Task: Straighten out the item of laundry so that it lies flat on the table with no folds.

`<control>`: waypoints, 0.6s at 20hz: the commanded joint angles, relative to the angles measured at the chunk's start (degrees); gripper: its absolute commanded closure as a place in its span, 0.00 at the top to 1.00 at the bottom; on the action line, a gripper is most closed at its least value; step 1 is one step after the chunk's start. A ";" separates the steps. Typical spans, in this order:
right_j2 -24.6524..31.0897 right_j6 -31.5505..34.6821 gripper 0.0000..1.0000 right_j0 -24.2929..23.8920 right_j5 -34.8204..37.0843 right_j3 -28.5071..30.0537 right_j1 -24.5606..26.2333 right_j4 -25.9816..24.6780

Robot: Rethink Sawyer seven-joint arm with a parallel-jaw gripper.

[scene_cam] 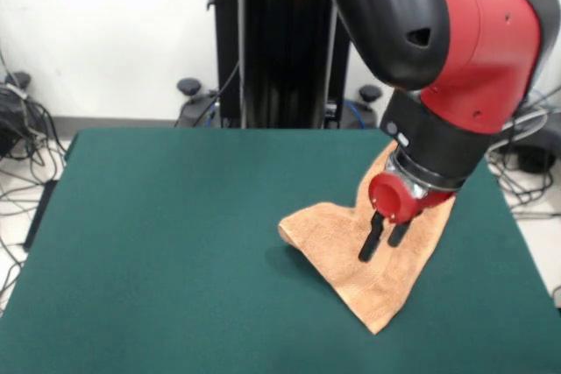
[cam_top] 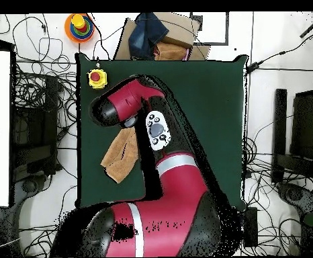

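The item of laundry (scene_cam: 331,232), an orange-tan terry towel, lies crumpled on the right half of the green table (scene_cam: 175,243). Its left edge is curled up, and one corner points toward the near edge. My gripper (scene_cam: 382,243) hangs tilted just over the towel's middle. Its two black fingers stand slightly apart with nothing between them, so it is open. In the overhead view the towel (cam_top: 121,158) shows at the table's (cam_top: 206,114) left side. The red arm (cam_top: 129,107) covers part of the towel and hides the gripper.
A yellow box with a red button (cam_top: 97,78) sits on a table corner. A ring-stacking toy (cam_top: 79,25) and a cardboard box with dark cloth (cam_top: 159,37) lie beyond the table edge. Cables run over the floor around the table.
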 commanded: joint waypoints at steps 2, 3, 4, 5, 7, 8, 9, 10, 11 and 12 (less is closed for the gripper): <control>2.38 -13.62 1.00 -3.33 6.12 -1.07 6.21 2.07; 4.24 -15.80 1.00 -5.11 7.45 -0.64 8.03 4.70; 5.76 -18.14 1.00 -6.61 9.13 -0.52 9.81 6.99; 6.42 -19.49 1.00 -7.37 9.39 -0.43 10.78 7.85; 7.71 -22.61 1.00 -8.92 10.99 -0.21 12.39 9.80; 8.42 -24.23 1.00 -9.63 12.40 0.03 13.08 10.99; 9.24 -25.71 1.00 -10.46 13.94 0.53 13.78 12.45; 10.12 -27.21 1.00 -11.21 15.96 0.91 14.69 14.10; 10.81 -28.39 1.00 -11.96 17.63 1.64 15.34 15.62; 11.46 -29.25 1.00 -12.55 19.11 2.03 16.11 16.98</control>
